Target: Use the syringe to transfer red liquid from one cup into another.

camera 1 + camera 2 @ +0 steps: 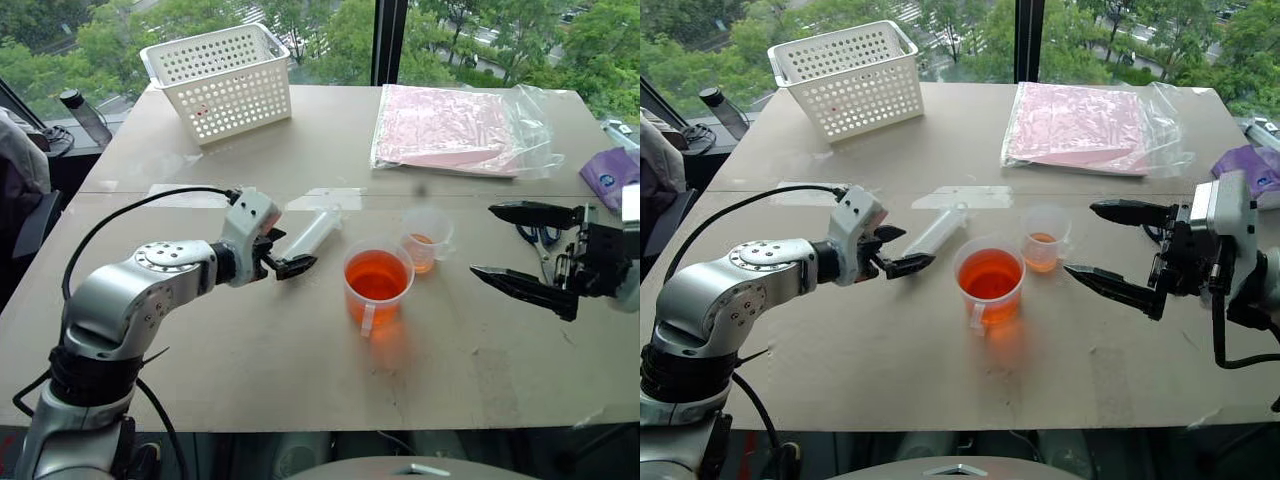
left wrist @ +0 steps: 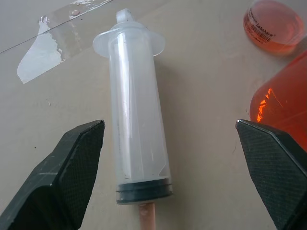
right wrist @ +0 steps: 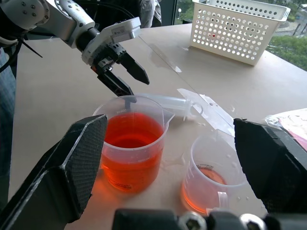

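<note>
The clear syringe (image 1: 312,232) lies flat on the table, left of the cups, its narrow tip toward my left gripper (image 1: 285,255). That gripper is open and hovers at the tip end, with its fingers (image 2: 72,167) standing apart on either side of the syringe (image 2: 136,139), clear of it. The larger handled cup (image 1: 378,285) holds plenty of red liquid (image 1: 376,275). Behind it to the right, the smaller cup (image 1: 427,238) has a little red liquid at its bottom. My right gripper (image 1: 483,240) is wide open and empty, raised to the right of both cups.
A white perforated basket (image 1: 220,80) stands at the back left, with a dark bottle (image 1: 85,115) beyond the table's left edge. Pink sheets in a clear bag (image 1: 450,128) lie at the back right. Scissors (image 1: 540,240) and a purple item (image 1: 612,175) lie at the far right.
</note>
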Tool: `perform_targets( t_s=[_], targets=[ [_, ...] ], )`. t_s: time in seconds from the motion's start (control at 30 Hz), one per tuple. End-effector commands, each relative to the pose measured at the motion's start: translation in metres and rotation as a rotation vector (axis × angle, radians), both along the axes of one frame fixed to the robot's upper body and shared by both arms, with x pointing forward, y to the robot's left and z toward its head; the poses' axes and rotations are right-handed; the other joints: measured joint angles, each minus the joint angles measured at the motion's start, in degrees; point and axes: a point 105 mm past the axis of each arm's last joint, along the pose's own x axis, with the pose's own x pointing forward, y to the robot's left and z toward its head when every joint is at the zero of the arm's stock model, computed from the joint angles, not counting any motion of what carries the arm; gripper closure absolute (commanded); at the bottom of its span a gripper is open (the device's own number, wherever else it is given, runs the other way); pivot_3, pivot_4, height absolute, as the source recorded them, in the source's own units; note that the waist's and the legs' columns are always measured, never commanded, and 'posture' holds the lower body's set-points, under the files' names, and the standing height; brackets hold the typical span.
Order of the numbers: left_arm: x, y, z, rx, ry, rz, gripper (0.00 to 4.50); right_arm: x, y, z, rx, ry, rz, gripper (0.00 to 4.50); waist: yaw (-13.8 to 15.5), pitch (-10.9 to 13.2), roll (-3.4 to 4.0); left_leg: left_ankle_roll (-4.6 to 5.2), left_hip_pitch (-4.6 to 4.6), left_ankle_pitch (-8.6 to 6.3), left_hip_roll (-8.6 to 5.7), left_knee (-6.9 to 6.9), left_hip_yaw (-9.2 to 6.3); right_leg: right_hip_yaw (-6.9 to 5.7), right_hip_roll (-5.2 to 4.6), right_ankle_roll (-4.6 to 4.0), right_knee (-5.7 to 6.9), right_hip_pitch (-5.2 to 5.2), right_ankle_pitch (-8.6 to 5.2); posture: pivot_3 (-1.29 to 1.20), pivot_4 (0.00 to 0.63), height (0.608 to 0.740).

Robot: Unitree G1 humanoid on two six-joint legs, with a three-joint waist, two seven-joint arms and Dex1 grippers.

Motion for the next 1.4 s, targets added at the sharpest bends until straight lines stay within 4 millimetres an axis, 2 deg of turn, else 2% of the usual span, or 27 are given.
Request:
perform_targets(
  t_s=[0.03,0.27,0.43,0.63,0.9,1.27,1.4],
  targets=[
    [0.0,0.002,0.011,0.037,0.027,0.052,0.04,-0.005,0.008,0.008,0.024,-0.008,0.015,0.0,-0.02,0.01,-0.02,-0.02,0.0,0.01,0.0,0.0,0.0,0.0,0.01,0.01,-0.01,0.0,0.0,0.0,0.15,0.74],
    [0.014,-0.001,0.011,0.083,0.102,0.136,0.04,-0.003,0.009,0.001,0.025,0.002,0.003,0.0,0.01,0.04,-0.07,-0.05,-0.01,0.03,0.0,0.02,0.01,0.0,0.03,0.03,0.0,0.0,-0.01,0.0,0.15,0.74],
    [0.03,-0.015,0.008,0.107,0.15,0.148,0.04,-0.002,0.01,0.001,0.042,-0.012,-0.007,0.0,0.03,0.06,-0.1,-0.07,0.01,0.04,0.0,0.04,0.01,0.0,0.04,0.03,0.07,0.0,-0.01,0.0,0.15,0.74],
    [0.044,-0.01,0.004,0.156,0.229,0.187,0.04,-0.002,0.01,-0.001,0.057,-0.02,-0.024,0.0,-0.1,0.06,-0.1,-0.14,0.0,0.08,0.0,0.0,0.01,0.02,0.05,0.03,0.03,-0.04,-0.01,0.0,0.15,0.74],
    [0.061,-0.014,-0.004,0.243,0.357,0.191,0.04,-0.003,0.011,-0.003,0.085,-0.034,-0.048,0.0,0.06,0.1,-0.15,-0.14,-0.03,0.09,-0.01,0.05,0.01,0.01,0.04,0.03,0.05,-0.03,-0.01,0.0,0.15,0.74],
    [0.088,-0.031,-0.008,0.304,0.366,0.132,0.04,-0.003,0.006,-0.004,0.084,-0.057,-0.094,0.0,0.19,0.1,-0.15,-0.14,-0.14,0.09,-0.01,0.04,0.03,0.01,0.04,0.03,0.04,-0.14,-0.01,0.0,0.15,0.74],
    [0.09,-0.042,0.002,0.313,0.358,0.111,0.04,-0.004,0.008,-0.005,0.086,-0.06,-0.093,0.0,0.13,0.1,-0.16,-0.13,-0.14,0.09,-0.02,0.06,0.03,0.01,0.04,0.03,0.09,-0.16,-0.01,0.0,0.15,0.74]
  ],
)
